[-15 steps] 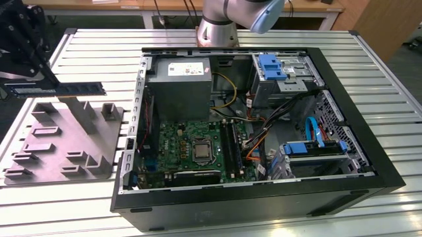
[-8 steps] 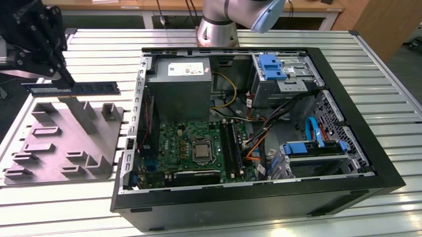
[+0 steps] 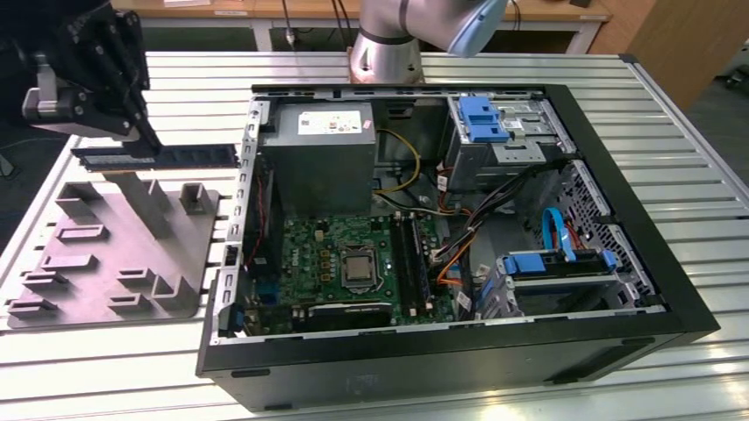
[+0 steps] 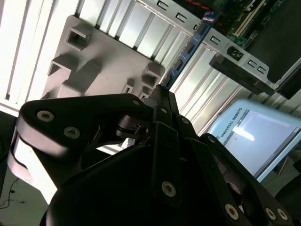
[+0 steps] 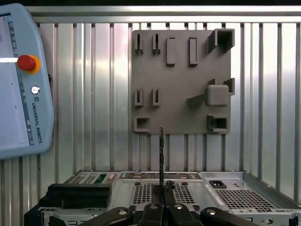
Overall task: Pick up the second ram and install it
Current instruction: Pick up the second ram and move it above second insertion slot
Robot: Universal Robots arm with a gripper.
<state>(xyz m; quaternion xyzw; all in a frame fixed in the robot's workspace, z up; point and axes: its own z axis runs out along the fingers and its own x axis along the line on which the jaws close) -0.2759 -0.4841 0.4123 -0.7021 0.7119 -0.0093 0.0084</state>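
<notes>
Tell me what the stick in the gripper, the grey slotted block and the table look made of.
The second ram, held in the gripper: thin circuit board with a row of dark chips. The grey block: matte, evenly grey, probably plastic. The table: ribbed, shiny slats, likely aluminium.

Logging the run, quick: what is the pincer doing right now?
Pincer: closed, holding the second ram near its middle.

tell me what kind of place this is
Probably a robotics lab bench for PC assembly: an open computer case on a slatted metal table, and a robot hand holding a ram stick.
</notes>
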